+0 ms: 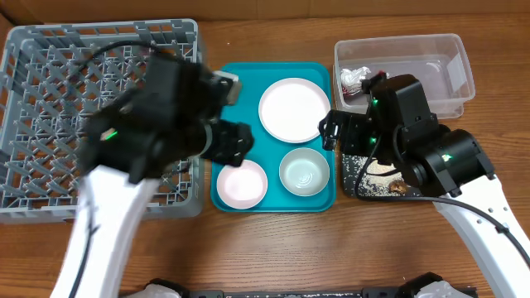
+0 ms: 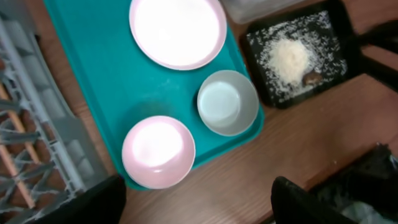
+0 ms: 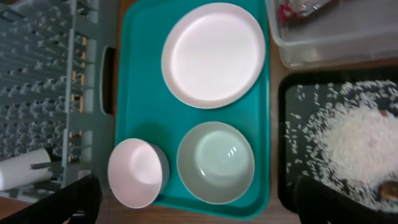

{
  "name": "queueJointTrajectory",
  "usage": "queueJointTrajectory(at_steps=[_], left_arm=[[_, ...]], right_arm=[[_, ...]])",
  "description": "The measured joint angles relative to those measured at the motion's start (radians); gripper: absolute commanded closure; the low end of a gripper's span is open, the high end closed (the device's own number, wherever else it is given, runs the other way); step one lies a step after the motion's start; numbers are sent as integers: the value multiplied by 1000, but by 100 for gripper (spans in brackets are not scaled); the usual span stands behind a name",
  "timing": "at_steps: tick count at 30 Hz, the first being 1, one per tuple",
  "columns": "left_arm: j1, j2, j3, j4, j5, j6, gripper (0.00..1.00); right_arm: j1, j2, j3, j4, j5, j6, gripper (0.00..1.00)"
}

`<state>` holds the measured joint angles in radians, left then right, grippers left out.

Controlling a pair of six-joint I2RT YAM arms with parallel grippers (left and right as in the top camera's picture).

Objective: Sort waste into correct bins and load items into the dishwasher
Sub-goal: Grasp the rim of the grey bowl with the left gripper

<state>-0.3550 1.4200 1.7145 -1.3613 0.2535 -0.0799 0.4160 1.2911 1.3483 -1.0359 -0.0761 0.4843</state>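
Note:
A teal tray holds a round white plate, a pale pink bowl and a white bowl with greenish rim. My left gripper hovers open and empty over the tray's left side, above the pink bowl. My right gripper is open and empty at the tray's right edge. The black tray holds white rice and a brown scrap. The clear tub holds the red wrapper and something white. Thin wooden chopsticks lie in the grey dish rack.
The dish rack fills the left of the table, just short of the teal tray's left side. The clear tub and black tray stand right of the teal tray, the right arm partly over both. Bare wooden table runs along the front edge.

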Motion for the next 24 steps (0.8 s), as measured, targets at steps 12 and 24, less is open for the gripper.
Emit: queueJointTrajectory(at_steps=[12,24], left_arm=[[-180,307,-254,347,-84,-124,48],[-278,588,-269,459,-234,-192,75]], right_arm=[[-243,-8,0,-76,1,104,0],[-245,-10,0,-82,-22,114,0]])
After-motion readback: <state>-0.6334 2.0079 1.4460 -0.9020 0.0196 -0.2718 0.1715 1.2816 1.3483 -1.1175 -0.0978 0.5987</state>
